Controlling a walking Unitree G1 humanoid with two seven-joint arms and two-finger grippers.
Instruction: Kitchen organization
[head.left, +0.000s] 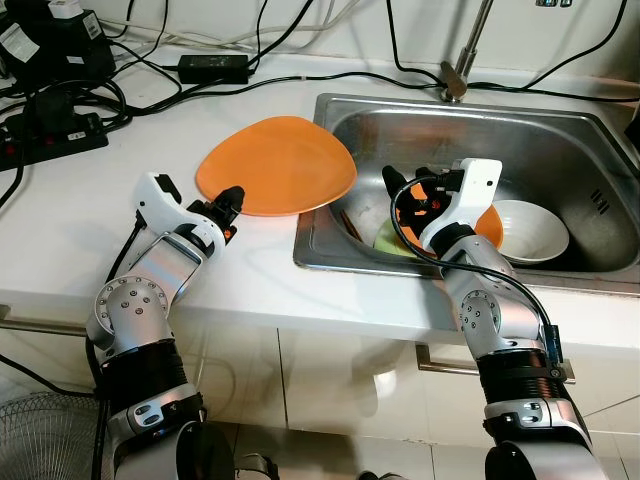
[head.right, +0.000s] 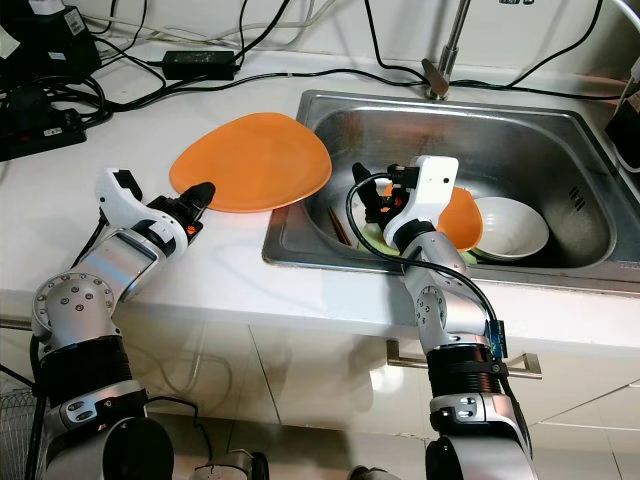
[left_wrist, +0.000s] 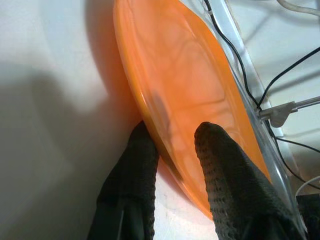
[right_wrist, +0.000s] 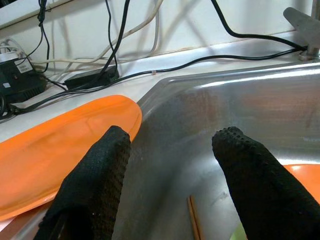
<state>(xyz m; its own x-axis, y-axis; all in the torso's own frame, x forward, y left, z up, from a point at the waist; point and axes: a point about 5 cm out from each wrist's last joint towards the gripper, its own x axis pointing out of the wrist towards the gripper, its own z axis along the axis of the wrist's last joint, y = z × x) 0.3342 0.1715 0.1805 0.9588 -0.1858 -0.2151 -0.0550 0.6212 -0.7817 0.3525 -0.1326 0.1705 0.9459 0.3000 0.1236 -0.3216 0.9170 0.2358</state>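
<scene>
1. Set into the white counter (head.left: 250, 270), the steel sink (head.left: 560, 140) is the landmark, with cables and a power adapter (head.left: 213, 68) behind it.
2. Left of the sink, an orange plate (head.left: 275, 165) lies on the counter, its right edge overhanging the sink rim.
3. Inside the sink sit a white bowl (head.left: 530, 230), a smaller orange dish (head.right: 460, 215) and chopsticks (right_wrist: 194, 220).
4. At the plate's near-left rim, the left gripper (left_wrist: 172, 150) has its fingers open around the edge.
5. Over the sink's left part, the right gripper (right_wrist: 170, 150) is spread wide, holding nothing.

Two silver metal arms with black cuffs are showing round joint housings dotted with screws. White casings are capping both wrists; a black cable is looping beside the right tool (head.left: 405, 190), whose black fingers (right_wrist: 95, 185) are wearing a dimpled texture.
</scene>
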